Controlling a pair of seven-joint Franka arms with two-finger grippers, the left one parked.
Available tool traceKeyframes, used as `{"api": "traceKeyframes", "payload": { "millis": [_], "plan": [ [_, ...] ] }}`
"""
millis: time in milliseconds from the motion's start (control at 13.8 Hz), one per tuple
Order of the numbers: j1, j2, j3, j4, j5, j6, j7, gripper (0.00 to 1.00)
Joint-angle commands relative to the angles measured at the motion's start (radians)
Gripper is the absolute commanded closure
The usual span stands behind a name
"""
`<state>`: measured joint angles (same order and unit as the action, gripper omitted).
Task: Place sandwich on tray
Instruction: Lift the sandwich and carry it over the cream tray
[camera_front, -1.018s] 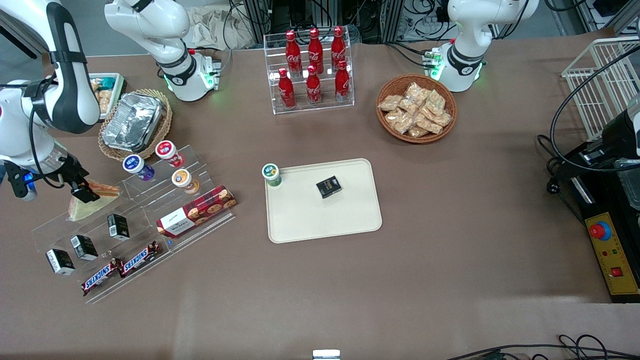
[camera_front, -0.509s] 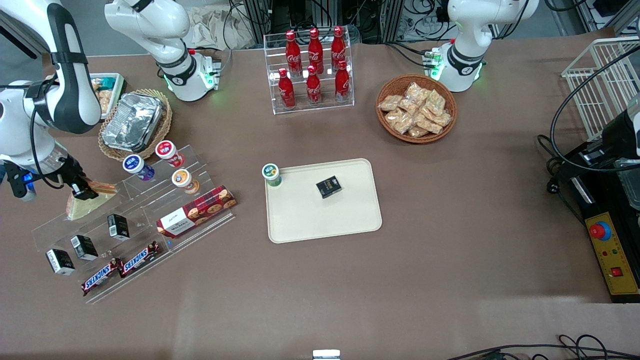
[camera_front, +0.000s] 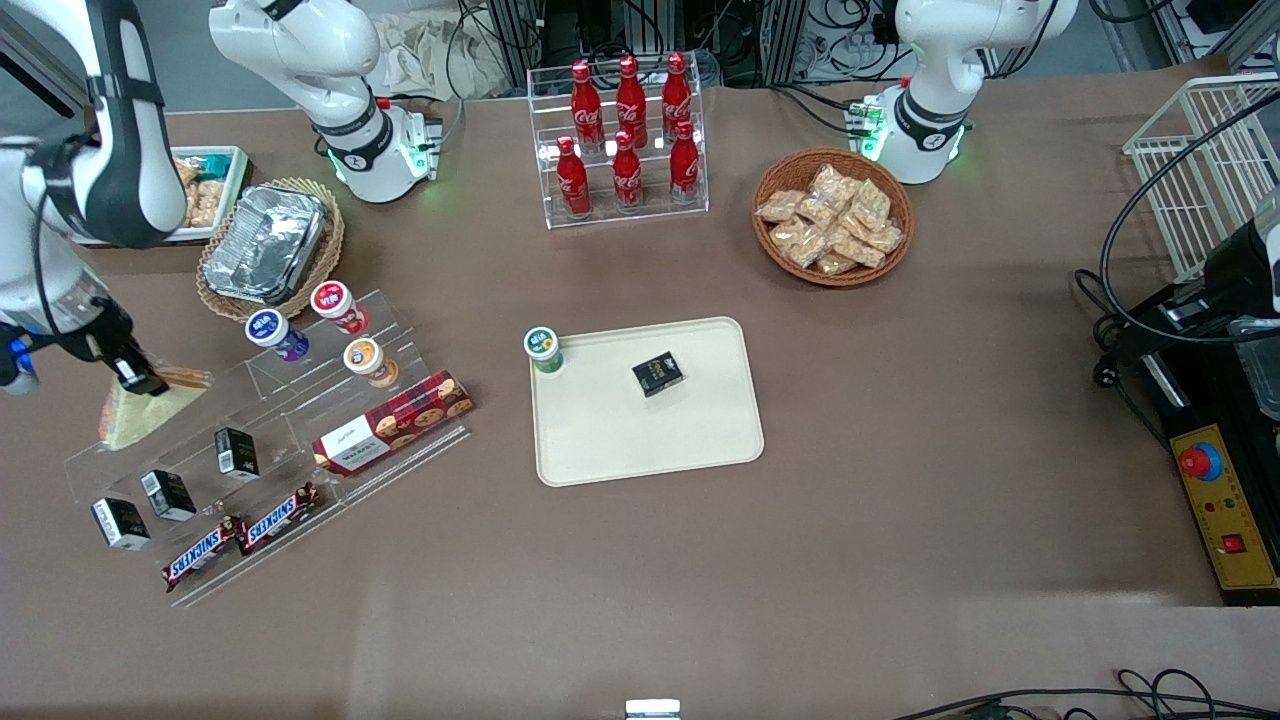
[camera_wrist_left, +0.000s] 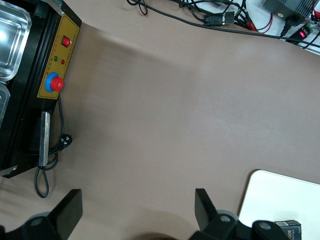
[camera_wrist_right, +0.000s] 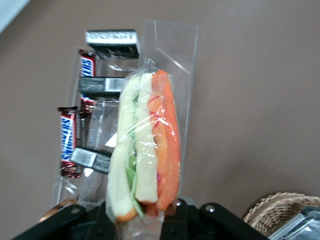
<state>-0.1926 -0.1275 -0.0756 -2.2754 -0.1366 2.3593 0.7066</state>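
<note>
Gripper: the right arm's gripper (camera_front: 135, 378) hangs at the working arm's end of the surface (camera_front: 900, 560), above the clear acrylic display stand (camera_front: 270, 440).
Fingers: clenched on the sandwich (camera_front: 135, 410), as the wrist view shows, with the wedge (camera_wrist_right: 145, 150) pinched at its filling edge and hanging from the fingers (camera_wrist_right: 172, 212).
Sandwich: wrapped, lifted clear of the stand; bread, green and orange layers visible.
Tray: the cream tray (camera_front: 600, 440) lies mid-surface, well apart from the sandwich. It already carries a small black box (camera_front: 657, 373), and a green-lidded cup (camera_front: 542, 347) stands at its corner.
Step in hand: lifting the wedge, bound for the tray, in my judgement.
Advice: keep height over the cups (camera_front: 340, 305) and the biscuit box (camera_front: 395, 422); aim for the bare part of the tray nearer the front camera; lower before letting go, as the wrap looks slippery.
Legible writing: "SNICKERS" on two bars (camera_front: 240, 535); Coca-Cola script on the red bottles (camera_front: 628, 130). Other labels unreadable.
</note>
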Motion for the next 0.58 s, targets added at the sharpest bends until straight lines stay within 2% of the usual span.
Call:
{"api": "traceKeyframes", "payload": {
  "millis": [0, 145, 509],
  "plan": [
    [0.025, -0.055, 0.017, 0.098, -0.009, -0.186, -0.045, 1.0],
    [0.088, -0.052, 0.017, 0.19, 0.008, -0.322, -0.058, 1.0],
    [0.298, -0.05, 0.017, 0.275, 0.029, -0.416, -0.035, 1.0]
  ]
}}
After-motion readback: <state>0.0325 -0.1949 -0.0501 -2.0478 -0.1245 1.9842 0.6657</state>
